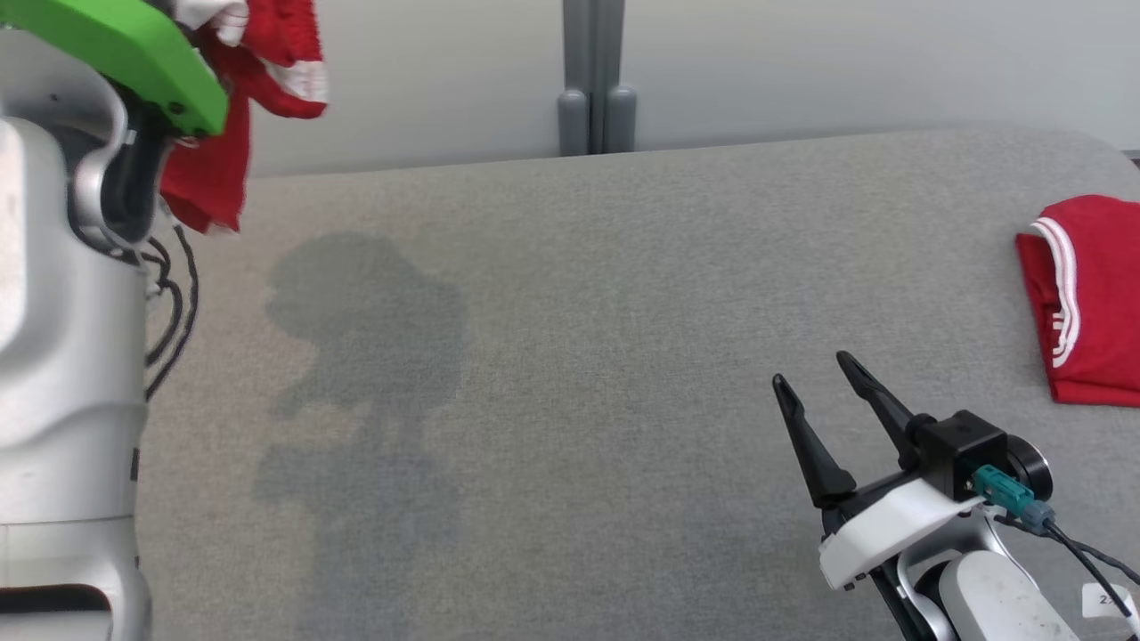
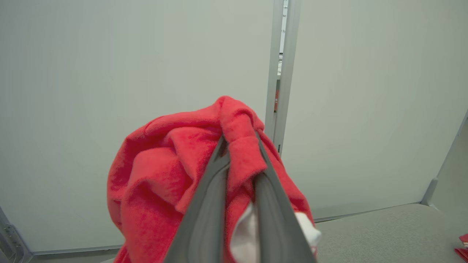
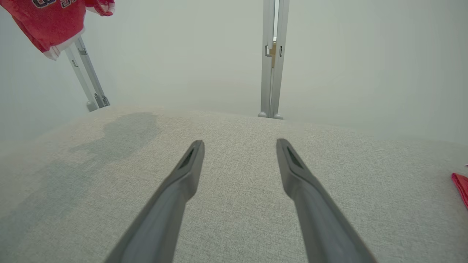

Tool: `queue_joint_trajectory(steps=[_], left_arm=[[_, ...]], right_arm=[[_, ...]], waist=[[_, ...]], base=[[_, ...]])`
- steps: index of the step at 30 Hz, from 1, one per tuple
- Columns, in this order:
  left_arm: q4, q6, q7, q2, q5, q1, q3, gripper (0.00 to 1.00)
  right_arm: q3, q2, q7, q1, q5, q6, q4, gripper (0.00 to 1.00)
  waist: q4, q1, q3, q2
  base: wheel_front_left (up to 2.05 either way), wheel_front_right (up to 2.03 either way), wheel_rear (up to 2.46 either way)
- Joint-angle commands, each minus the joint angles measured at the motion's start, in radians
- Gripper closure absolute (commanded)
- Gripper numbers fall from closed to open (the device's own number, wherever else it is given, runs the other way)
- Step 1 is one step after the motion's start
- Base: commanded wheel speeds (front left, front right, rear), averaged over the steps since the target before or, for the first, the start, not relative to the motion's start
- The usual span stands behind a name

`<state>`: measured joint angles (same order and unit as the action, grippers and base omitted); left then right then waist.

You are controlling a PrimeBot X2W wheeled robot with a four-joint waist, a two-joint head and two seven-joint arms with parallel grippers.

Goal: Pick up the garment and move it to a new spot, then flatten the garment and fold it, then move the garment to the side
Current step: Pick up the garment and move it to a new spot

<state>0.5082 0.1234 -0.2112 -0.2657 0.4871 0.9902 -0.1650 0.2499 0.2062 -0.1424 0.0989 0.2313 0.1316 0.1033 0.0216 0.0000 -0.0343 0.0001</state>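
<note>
While it hangs bunched above the table's (image 1: 579, 338) left side, the garment (image 1: 272, 67) is pinched tight in my left claw (image 2: 240, 138). My right claw (image 1: 810, 369) is spread wide, low over the table's right part. Folded red shirt (image 1: 1087, 294) lies at the right edge, well apart from the garment.

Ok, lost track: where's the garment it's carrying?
Head view, upper left: the red garment hangs bunched in the left tool, above the grey table.
</note>
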Motion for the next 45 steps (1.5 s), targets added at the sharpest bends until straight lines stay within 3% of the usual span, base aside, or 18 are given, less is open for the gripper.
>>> queue_joint_trajectory(steps=[1,12,22,27,28,29,30,39,45], left_arm=[[-0.033,0.004,-0.008,0.013,0.01,-0.025,-0.011,1.0],[-0.192,0.006,-0.074,0.128,0.006,-0.134,-0.172,1.0],[-0.068,-0.026,0.004,0.183,0.069,-0.332,-0.202,1.0],[0.053,-0.053,0.087,0.155,0.012,-0.405,-0.227,1.0],[0.072,-0.058,0.103,0.157,0.008,-0.413,-0.232,0.79],[0.093,-0.063,0.126,0.158,-0.003,-0.42,-0.235,0.04],[0.106,-0.064,0.144,0.161,-0.005,-0.424,-0.236,0.0],[0.112,-0.063,0.406,0.154,-0.022,-0.488,-0.214,0.0],[0.006,-0.066,0.472,0.133,-0.017,-0.599,-0.165,0.0]], right_arm=[[-0.002,-0.002,-0.004,-0.007,-0.004,-0.002,-0.004,0.0],[-0.031,-0.014,-0.01,0.008,-0.012,-0.002,-0.016,0.0],[-0.039,-0.036,-0.029,0.019,-0.011,-0.002,-0.005,0.0],[-0.05,-0.048,-0.041,0.026,-0.017,-0.002,0.002,0.0],[-0.054,-0.049,-0.041,0.025,-0.019,-0.002,0.003,0.0],[-0.057,-0.049,-0.043,0.024,-0.019,-0.002,0.006,0.0],[-0.061,-0.048,-0.043,0.023,-0.019,-0.002,0.007,0.0],[-0.089,-0.029,-0.027,-0.009,-0.032,-0.002,-0.004,0.0],[-0.11,-0.019,-0.011,-0.04,-0.027,-0.002,-0.016,0.0]], waist=[[0.105,0.0,0.019,-0.0001],[0.295,0.0,-0.042,-0.0001],[0.388,0.0,-0.1,-0.0001],[0.385,0.0,-0.112,-0.0001],[0.38,0.0,-0.112,-0.0001],[0.372,0.0,-0.11,-0.0001],[0.363,0.0,-0.108,-0.0001],[0.248,0.0,-0.048,-0.0001],[0.151,0.0,-0.002,-0.0001]], base=[[0.0,0.0,0.0],[0.0,0.0,0.0],[0.0,0.0,0.0],[0.0,0.0,0.0],[0.0,0.0,0.0],[0.0,0.0,0.0],[0.0,0.0,0.0],[0.0,0.0,0.0],[0.0,0.0,0.0]])
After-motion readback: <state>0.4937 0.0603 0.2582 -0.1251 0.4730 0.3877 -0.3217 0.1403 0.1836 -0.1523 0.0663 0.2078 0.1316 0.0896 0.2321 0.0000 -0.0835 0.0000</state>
